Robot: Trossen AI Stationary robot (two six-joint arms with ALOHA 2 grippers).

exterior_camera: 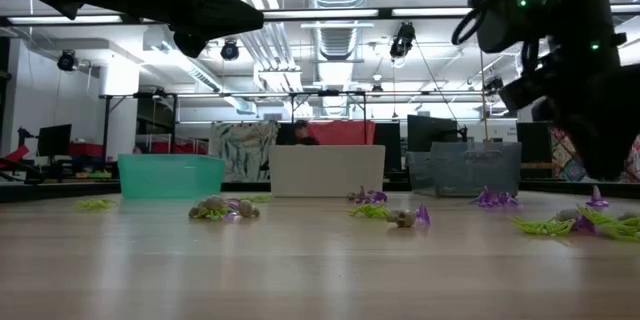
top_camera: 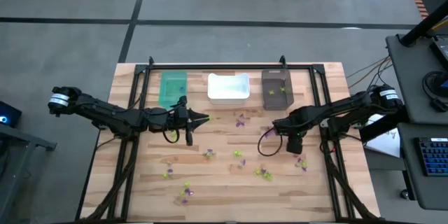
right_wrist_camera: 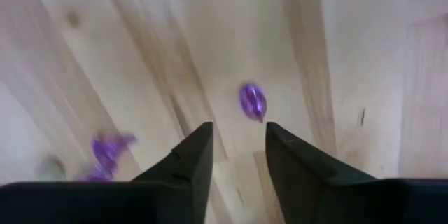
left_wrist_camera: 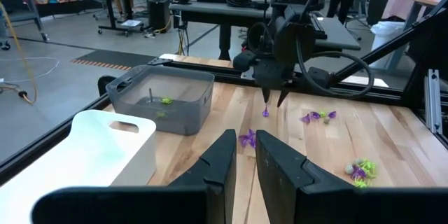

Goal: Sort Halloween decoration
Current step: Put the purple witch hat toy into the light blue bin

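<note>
Small purple, lime-green and pale decorations lie scattered over the wooden table (top_camera: 231, 182), among them a cluster (top_camera: 263, 174) near the middle. My right gripper (right_wrist_camera: 238, 129) points down over the table's right half, open. One purple trinket (right_wrist_camera: 252, 101) shows just past its fingertips, apart from them. It also shows under that gripper (left_wrist_camera: 274, 101) in the left wrist view; whether this trinket (left_wrist_camera: 265, 112) rests on the wood I cannot tell. My left gripper (left_wrist_camera: 243, 134) hovers level left of centre, fingers a little apart, nothing between them. Another purple trinket (left_wrist_camera: 246, 138) lies on the table beyond it.
Three bins stand in a row at the far edge: teal (top_camera: 173, 89), white (top_camera: 228, 87) and dark (top_camera: 276, 87), the dark one with green bits inside. A black rail frame (top_camera: 210, 67) borders the table. More trinkets lie near the front (top_camera: 185, 192) and right (top_camera: 301, 162).
</note>
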